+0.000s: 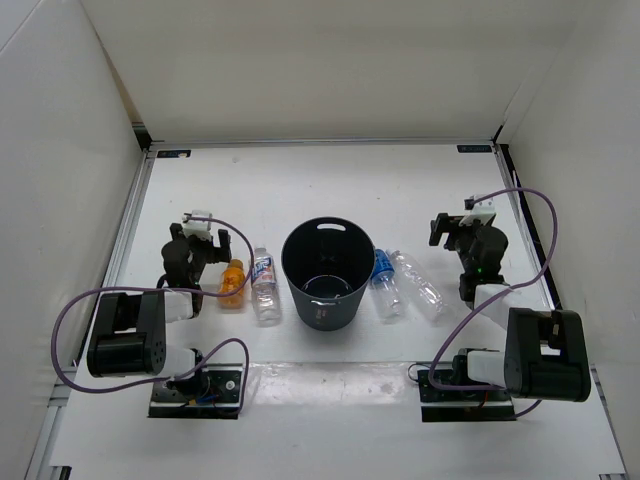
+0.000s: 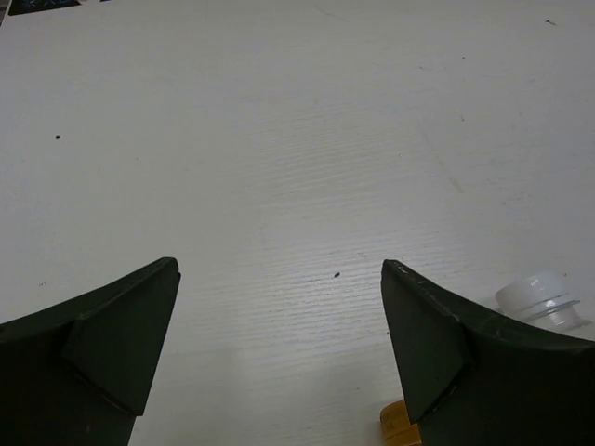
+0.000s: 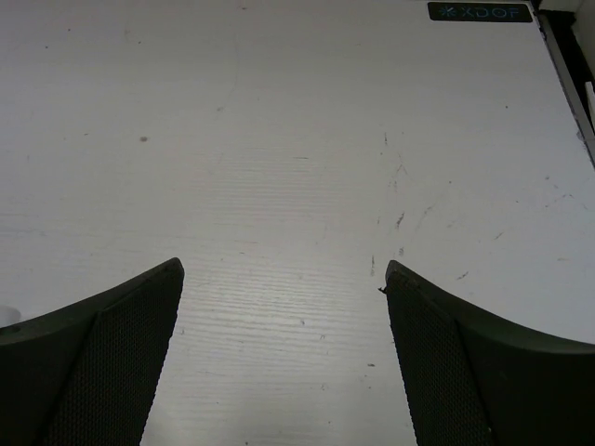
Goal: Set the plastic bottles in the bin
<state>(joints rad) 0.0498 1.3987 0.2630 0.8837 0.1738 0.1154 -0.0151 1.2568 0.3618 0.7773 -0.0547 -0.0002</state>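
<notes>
The dark grey bin (image 1: 322, 270) stands upright at the table's middle, with nothing showing inside. Left of it lie the orange bottle (image 1: 232, 282) and the clear bottle with a white-blue label (image 1: 265, 285). Right of it lie the bottle with a blue label and cap (image 1: 384, 283) and the plain clear bottle (image 1: 420, 283). My left gripper (image 1: 200, 238) is open and empty, just left of the orange bottle. In the left wrist view (image 2: 279, 269), the orange bottle's end (image 2: 398, 426) and a white cap (image 2: 539, 297) peek past the right finger. My right gripper (image 1: 455, 228) is open and empty, right of the plain clear bottle; its wrist view (image 3: 284, 269) shows bare table.
White walls enclose the table on the left, back and right. A black rail (image 1: 530, 230) runs along the right edge. Purple cables (image 1: 75, 320) loop from both arms. A dark XDOF label (image 3: 479, 11) sits at the far right corner.
</notes>
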